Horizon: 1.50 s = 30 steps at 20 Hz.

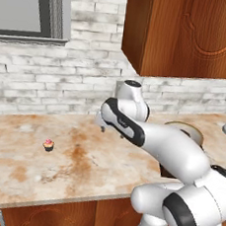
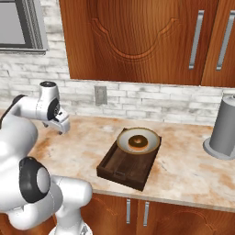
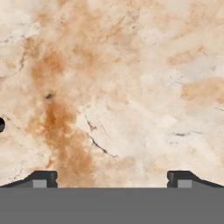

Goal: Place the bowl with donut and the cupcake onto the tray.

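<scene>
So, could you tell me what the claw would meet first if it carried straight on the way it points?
Probably bare countertop: the open claw faces it with nothing between.

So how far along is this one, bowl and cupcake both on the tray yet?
Half done. The bowl with the donut already sits on the tray. The gripper is open and empty over bare counter. Left: the cupcake stands alone on the counter, away from the tray.

Marble-look table, tan w/ rusty blotches. On it: cupcake alone at left, well apart from tray at right. Grey cylindrical appliance stands on table further right, near the wall.
</scene>
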Available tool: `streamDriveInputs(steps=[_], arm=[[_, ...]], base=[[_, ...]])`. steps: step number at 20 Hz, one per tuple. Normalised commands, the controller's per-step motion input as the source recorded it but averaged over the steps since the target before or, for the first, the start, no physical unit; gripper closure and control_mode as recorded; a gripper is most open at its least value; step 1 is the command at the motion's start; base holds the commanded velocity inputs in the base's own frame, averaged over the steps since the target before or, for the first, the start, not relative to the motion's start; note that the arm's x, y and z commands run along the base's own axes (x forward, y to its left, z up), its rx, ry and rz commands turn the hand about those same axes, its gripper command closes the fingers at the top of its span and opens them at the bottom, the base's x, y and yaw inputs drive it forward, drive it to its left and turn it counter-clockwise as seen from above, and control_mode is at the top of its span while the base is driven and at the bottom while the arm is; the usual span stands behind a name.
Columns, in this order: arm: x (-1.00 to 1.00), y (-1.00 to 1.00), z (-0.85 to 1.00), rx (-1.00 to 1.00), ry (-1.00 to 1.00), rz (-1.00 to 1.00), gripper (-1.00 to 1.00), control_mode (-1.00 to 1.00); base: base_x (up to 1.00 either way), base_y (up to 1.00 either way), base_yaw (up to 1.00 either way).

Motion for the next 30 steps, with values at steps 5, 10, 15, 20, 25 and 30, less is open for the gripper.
streamDriveInputs(steps=[5, 10, 15, 20, 25, 30], arm=[[0.00, 0.46, 0.00, -0.02, 0.00, 0.08, -1.00, -1.00], [0.00, 0.43, 0.00, 0.00, 0.00, 0.10, -1.00, -1.00], [0.08, 0.41, 0.00, 0.00, 0.01, 0.09, -1.00, -1.00], [0.09, 0.35, 0.00, 0.00, 0.00, 0.08, -1.00, -1.00], [0.04, 0.35, -0.02, -0.01, 0.00, 0.09, -1.00, -1.00], [0.05, 0.36, -0.07, -0.04, 0.00, 0.09, -1.00, -1.00]], base=[[0.00, 0.00, 0.00], [0.00, 0.00, 0.00], [0.00, 0.00, 0.00], [0.00, 0.00, 0.00], [0.00, 0.00, 0.00], [0.00, 0.00, 0.00]])
